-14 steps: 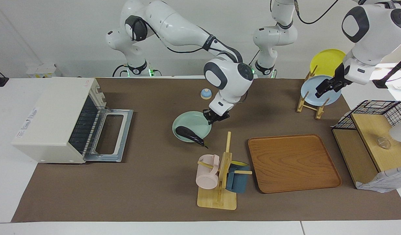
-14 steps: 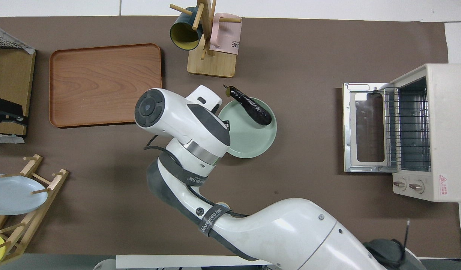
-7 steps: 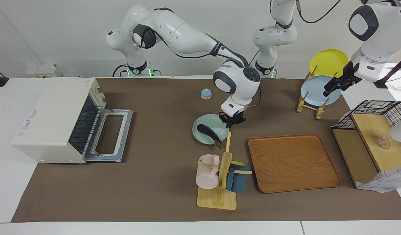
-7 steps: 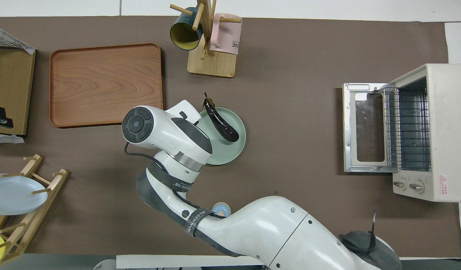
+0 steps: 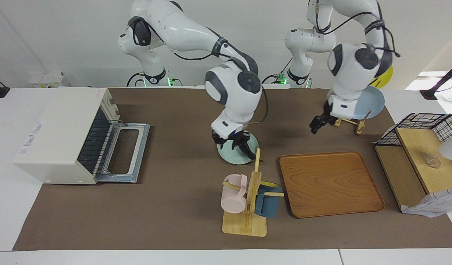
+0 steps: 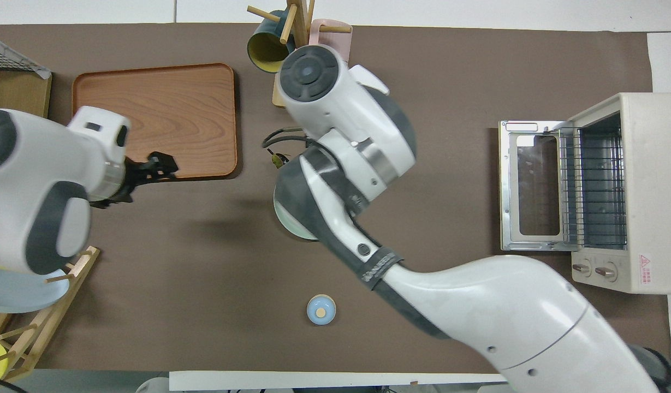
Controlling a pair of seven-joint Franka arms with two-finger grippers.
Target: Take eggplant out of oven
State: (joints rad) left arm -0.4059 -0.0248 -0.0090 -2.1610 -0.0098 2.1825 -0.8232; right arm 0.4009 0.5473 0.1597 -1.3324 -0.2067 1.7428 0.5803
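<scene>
The cream-white oven stands at the right arm's end of the table, with its door folded down flat and only the wire rack showing inside. The dark eggplant is held in my right gripper above the pale green plate mid-table, beside the mug tree. In the overhead view only its stem tip and a part of the plate show under the arm. My right gripper is above the plate, fingers closed on the eggplant. My left gripper hangs over the mat by the wooden tray's edge.
A mug tree with a pink and a blue mug stands just farther from the robots than the plate. Beside it lies a wooden tray. A plate rack, a wire basket shelf and a small blue knob are also there.
The plate with the eggplant slid toward the mug tree and tray. My right gripper left the plate's rim and turned over the plate. My left arm swung in toward the tray.
</scene>
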